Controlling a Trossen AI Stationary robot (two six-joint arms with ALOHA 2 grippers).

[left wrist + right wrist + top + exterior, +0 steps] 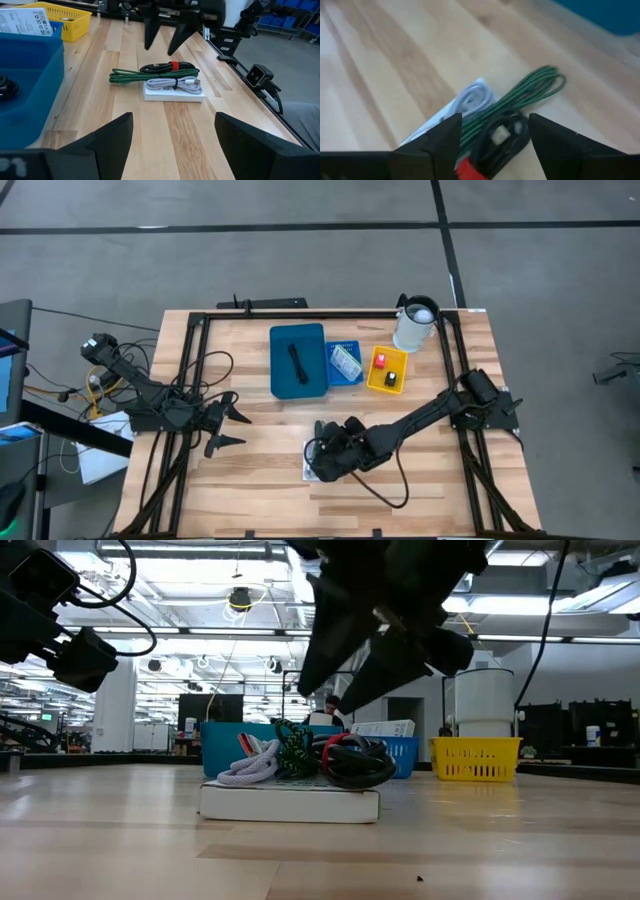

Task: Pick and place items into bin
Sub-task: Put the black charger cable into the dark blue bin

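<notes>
Fingers of the right gripper (164,37) hang spread above the coiled cables (157,77) on a white packet (172,94); light, floppy, best pinched mid-bundle.

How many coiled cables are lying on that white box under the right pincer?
3, all on the white box: the green braided cable, the black cable with a red tie, and the white cable. More may be hidden beneath them.

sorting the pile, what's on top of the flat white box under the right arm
Three coiled cables lie on the white box: a green braided cable, a pale grey cable and a black cable with a red tie. The box top beneath them is hidden.
</notes>
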